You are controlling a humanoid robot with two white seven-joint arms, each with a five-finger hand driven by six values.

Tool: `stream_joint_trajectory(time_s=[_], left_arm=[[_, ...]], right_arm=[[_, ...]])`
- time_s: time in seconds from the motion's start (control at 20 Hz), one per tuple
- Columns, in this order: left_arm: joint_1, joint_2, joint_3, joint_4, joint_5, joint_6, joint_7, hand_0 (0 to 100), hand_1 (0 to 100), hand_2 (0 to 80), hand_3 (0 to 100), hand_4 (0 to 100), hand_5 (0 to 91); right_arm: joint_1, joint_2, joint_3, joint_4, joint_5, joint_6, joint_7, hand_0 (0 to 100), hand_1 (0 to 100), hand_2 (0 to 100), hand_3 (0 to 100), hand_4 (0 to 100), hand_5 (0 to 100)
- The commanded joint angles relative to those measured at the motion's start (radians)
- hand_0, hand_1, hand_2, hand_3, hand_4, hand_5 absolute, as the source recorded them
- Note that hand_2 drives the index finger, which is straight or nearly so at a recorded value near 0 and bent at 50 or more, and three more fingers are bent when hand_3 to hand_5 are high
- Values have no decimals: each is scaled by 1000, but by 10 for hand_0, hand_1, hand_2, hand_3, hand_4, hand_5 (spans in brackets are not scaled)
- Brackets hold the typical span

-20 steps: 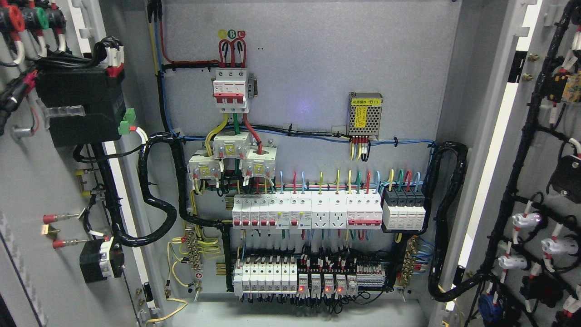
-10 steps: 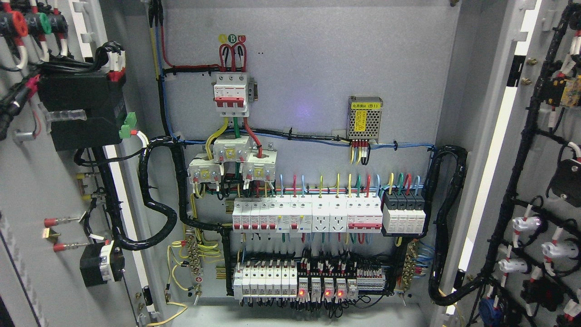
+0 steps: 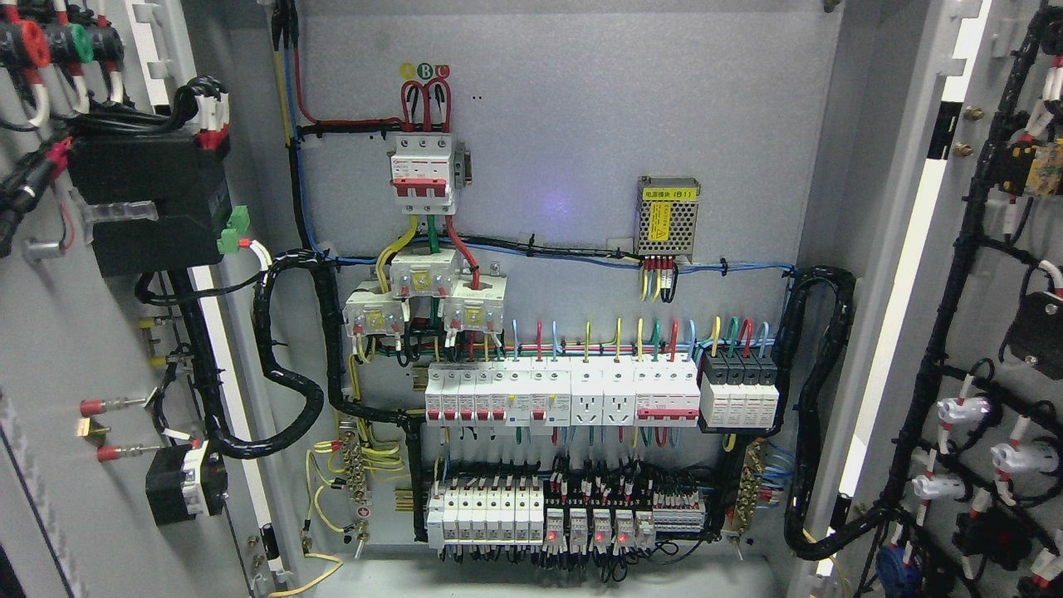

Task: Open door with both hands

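No part of the robot's body appeared in the head view. Neither the left arm nor the right arm came in from the lower edge, from seven o'clock or from five o'clock, and no wrist or hand showed anywhere in the frame. The pose of both arms and the state of both hands therefore could not be told from this view.

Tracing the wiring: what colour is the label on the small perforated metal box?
Yellow, on the perforated metal box, clearest in the head view.
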Motion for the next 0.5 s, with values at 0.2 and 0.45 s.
stream_joint_trajectory(time_s=[0.2,0.45], left_arm=[[51,-26,313,-198,97,-818,5,0,0,0,0,0,0],[74,-10,417,-212,161,-835,5,0,0,0,0,0,0]], right_arm=[[-64,-80,-124,12,-66,24,1,0,0,0,0,0,0],[-89,-115,-138,26,-72,47,1,0,0,0,0,0,0]])
